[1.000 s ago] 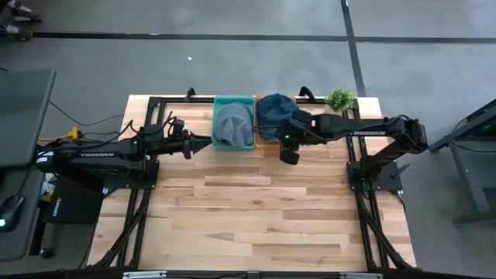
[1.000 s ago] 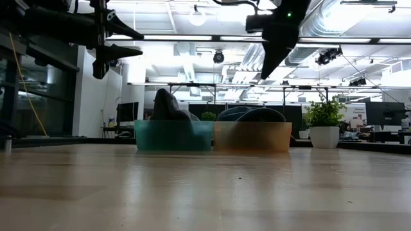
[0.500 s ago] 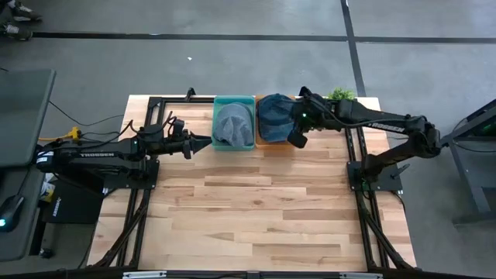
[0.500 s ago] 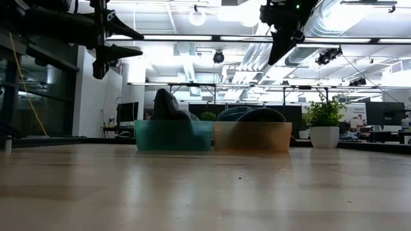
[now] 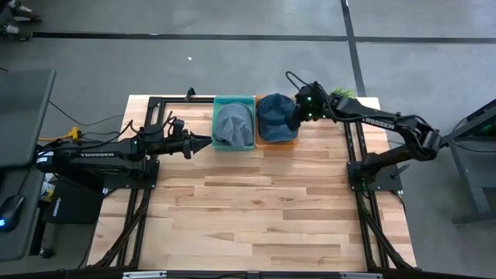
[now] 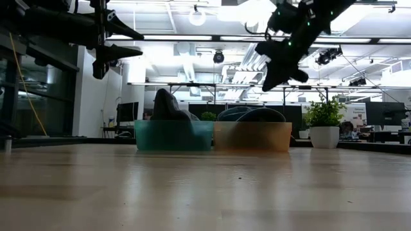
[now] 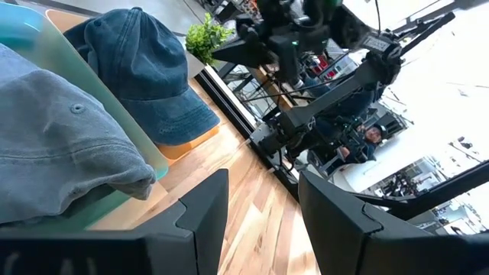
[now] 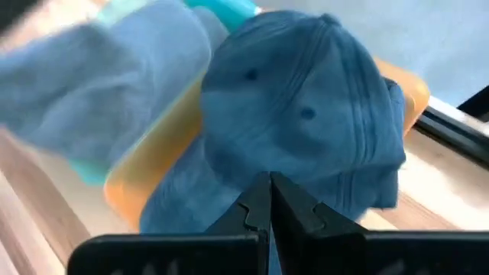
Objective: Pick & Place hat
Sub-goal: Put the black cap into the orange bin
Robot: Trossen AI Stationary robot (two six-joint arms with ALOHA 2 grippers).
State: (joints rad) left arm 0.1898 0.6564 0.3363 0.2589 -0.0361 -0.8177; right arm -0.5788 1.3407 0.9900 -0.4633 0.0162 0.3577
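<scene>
A blue denim hat lies in the orange bin, and a grey hat lies in the teal bin to its left. My right gripper hangs shut above the blue hat's right side, fingers slanting down at it; in the low view it stays well clear of the bin. My left gripper hovers open just left of the teal bin, pointing toward the table's right edge, nothing between its fingers.
A small potted plant stands at the far right corner, just behind my right arm. The two bins sit side by side at the table's far edge. The wooden tabletop stretches bare toward the near edge.
My right gripper has drawn back from above the orange bin's near edge toward the far edge, ending over the blue hat's right side, and has turned from pointing at the near edge to slanting down and left. The hats and my left arm have stayed put.
</scene>
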